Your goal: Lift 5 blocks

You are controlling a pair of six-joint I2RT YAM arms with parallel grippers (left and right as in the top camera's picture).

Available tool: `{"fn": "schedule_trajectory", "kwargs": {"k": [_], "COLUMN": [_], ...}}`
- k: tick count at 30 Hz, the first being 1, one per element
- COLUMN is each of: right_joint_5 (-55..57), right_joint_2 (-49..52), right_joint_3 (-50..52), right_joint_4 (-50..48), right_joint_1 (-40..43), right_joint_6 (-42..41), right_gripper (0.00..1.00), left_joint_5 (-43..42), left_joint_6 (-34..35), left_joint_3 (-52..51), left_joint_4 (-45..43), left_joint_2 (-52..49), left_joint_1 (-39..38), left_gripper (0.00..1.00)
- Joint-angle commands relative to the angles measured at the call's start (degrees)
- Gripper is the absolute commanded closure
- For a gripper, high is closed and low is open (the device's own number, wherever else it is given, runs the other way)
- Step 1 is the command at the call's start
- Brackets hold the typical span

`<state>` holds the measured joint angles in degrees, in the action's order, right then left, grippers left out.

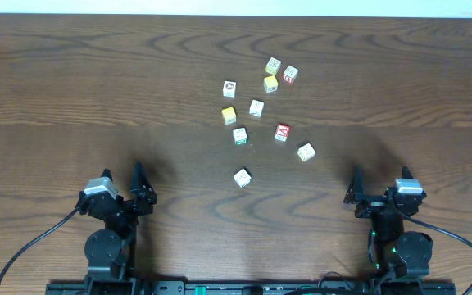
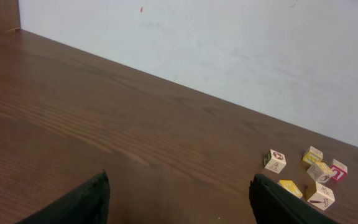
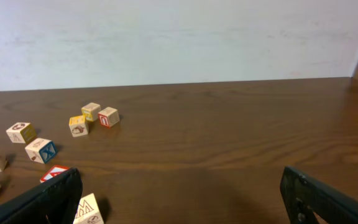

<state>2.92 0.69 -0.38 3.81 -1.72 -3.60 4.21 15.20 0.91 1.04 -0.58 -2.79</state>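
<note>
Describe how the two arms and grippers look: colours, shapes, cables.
The left arm and the right arm are black, with round joint housings. Each carries a light grey block near its wrist and trails a thin black cable. The left gripper and the right gripper each have two dark fingers. Small green lights glow on the right arm.

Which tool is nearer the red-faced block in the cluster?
Right. In the overhead view, the right tool is open on the robot's side of the red-faced block, off to its right. The left tool, also open, is much farther off to its left.
</note>
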Motion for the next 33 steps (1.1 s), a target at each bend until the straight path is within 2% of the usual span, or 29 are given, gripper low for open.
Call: {"fn": "schedule_trajectory", "kwargs": {"k": [1, 6, 10, 12, 13, 16, 21, 25, 30, 33], "right_joint_5": [-0.5, -1.7, -2.2, -3.2, -6.6, -23.4, -23.9, -22.2, -19.7, -19.9], "right_joint_2": [-0.3, -0.2, -0.2, -0.2, -0.2, -0.1, 2.1, 10.3, 31.0, 44.5], "right_joint_3": [0.1, 0.1, 0.1, 0.1, 0.0, -0.8, -4.2, -12.3, -30.9, -45.2], "right_joint_4": [0.3, 0.4, -1.7, -3.5, -4.4, -6.9, -5.8, -0.8, 8.9, 20.5], "right_joint_1": [0.2, 0.2, 0.2, 0.2, 0.2, 0.2, 0.2, 0.2, 0.2, 0.2], "right_joint_6": [0.7, 0.0, -3.5, -8.0, -10.1, -8.7, -8.8, -3.5, 2.2, 2.2], "right_gripper": [0.01, 0.01, 0.01, 0.01, 0.01, 0.01, 0.01, 0.01, 0.01, 0.01], "left_joint_5": [0.8, 0.8, 0.8, 0.8, 0.8, 0.8, 0.8, 0.8, 0.8, 0.8], "left_joint_6": [0.1, 0.1, 0.1, 0.1, 0.1, 0.1, 0.1, 0.1, 0.1, 0.1], "left_joint_3": [-0.7, -0.7, -0.7, -0.7, -0.7, -0.7, -0.7, -0.7, -0.7, -0.7], "left_joint_4": [2.8, 2.8, 2.8, 2.8, 2.8, 2.8, 2.8, 2.8, 2.8, 2.8], "left_joint_2": [0.3, 0.3, 0.3, 0.3, 0.3, 0.3, 0.3, 0.3, 0.3, 0.3], "left_joint_1": [0.1, 0.1, 0.1, 0.1, 0.1, 0.1, 0.1, 0.1, 0.1, 0.1], "left_gripper": [0.28, 0.27, 0.28, 0.28, 0.27, 0.28, 0.27, 0.28, 0.27, 0.28]}}
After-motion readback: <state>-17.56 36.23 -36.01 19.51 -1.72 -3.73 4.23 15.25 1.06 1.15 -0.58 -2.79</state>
